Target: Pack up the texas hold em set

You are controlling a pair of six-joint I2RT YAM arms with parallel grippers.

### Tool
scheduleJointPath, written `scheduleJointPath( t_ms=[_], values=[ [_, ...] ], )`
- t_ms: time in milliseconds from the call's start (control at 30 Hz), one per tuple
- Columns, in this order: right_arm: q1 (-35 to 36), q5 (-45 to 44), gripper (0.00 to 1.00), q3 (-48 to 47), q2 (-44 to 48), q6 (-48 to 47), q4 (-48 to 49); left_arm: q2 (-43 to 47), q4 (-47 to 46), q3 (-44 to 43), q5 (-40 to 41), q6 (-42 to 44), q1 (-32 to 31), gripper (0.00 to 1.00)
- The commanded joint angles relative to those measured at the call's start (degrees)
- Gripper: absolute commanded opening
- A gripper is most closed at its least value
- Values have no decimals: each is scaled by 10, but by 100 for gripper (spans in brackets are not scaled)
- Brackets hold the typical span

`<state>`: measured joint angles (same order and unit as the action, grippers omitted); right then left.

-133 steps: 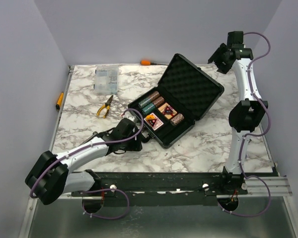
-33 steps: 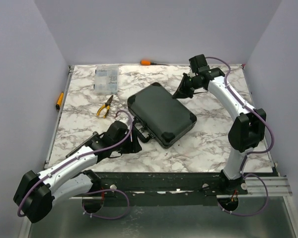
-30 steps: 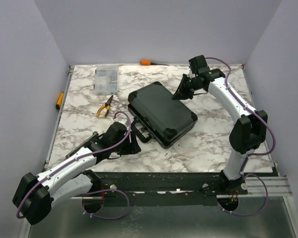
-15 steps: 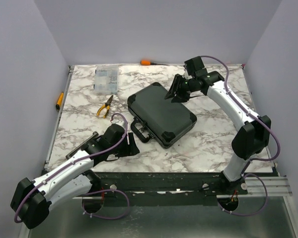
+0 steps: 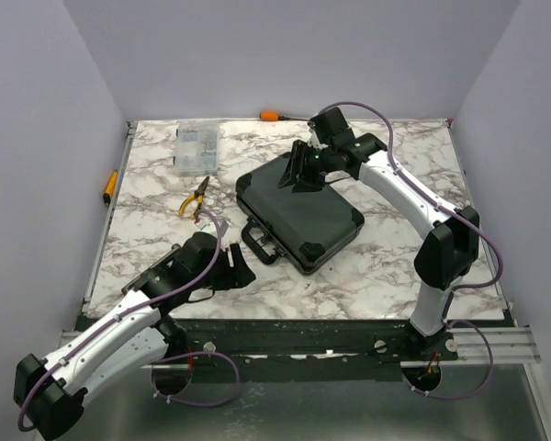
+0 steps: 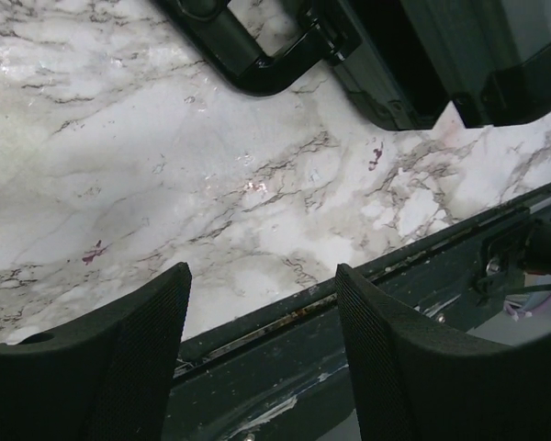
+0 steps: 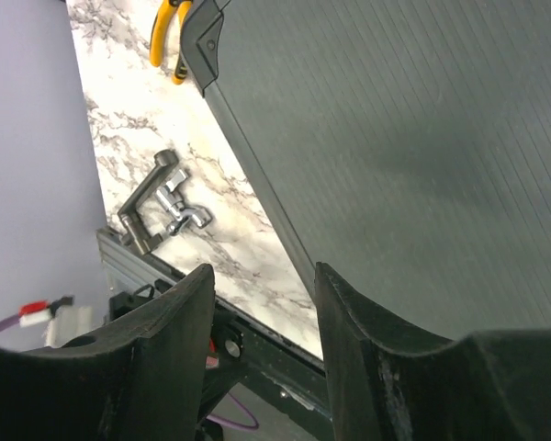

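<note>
The black briefcase (image 5: 301,211) of the texas hold em set lies shut in the middle of the table, its handle (image 5: 257,243) facing the near left. Chips, cards and buttons are hidden inside. My right gripper (image 5: 301,171) hovers open over the lid's far left part; in the right wrist view the ribbed lid (image 7: 404,138) fills the frame beyond the empty gripper (image 7: 262,340). My left gripper (image 5: 237,272) stands open near the table's front edge, apart from the handle. The left wrist view shows the handle (image 6: 248,60) and the case's side (image 6: 413,64) above the empty gripper (image 6: 262,349).
A clear organiser box (image 5: 196,147) sits at the back left, yellow-handled pliers (image 5: 195,197) lie left of the case, and an orange-handled screwdriver (image 5: 271,116) lies at the back edge. Another orange tool (image 5: 110,186) rests at the left rim. A metal tap (image 7: 161,207) sits near the front edge.
The case, open a few seconds ago, is now shut. My right gripper has swung left over the lid. My left arm has risen a little.
</note>
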<state>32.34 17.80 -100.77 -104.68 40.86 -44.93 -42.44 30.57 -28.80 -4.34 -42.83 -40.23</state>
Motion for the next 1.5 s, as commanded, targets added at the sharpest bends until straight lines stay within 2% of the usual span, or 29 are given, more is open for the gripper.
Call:
scheduleJointPath(
  t_ms=[0,100,267,433,800,1133,1467],
  values=[
    [5,-20,52,-32,-37,-19,6,39,29,-29,26,6,5,64],
    [5,-21,49,-35,-51,-27,8,49,40,-37,24,15,12,63],
    [8,-16,33,-28,-71,-27,6,42,65,-62,16,29,48,58],
    [18,-15,25,1,-80,-26,10,29,65,-84,-30,42,99,57],
    [23,-13,24,101,-97,-31,44,-29,41,-89,-78,72,156,56],
    [29,-24,24,204,-96,-33,80,-96,-27,-60,-123,72,177,54],
    [29,-36,22,246,-87,-48,78,-168,-131,-20,-162,43,195,50]
  ],
)
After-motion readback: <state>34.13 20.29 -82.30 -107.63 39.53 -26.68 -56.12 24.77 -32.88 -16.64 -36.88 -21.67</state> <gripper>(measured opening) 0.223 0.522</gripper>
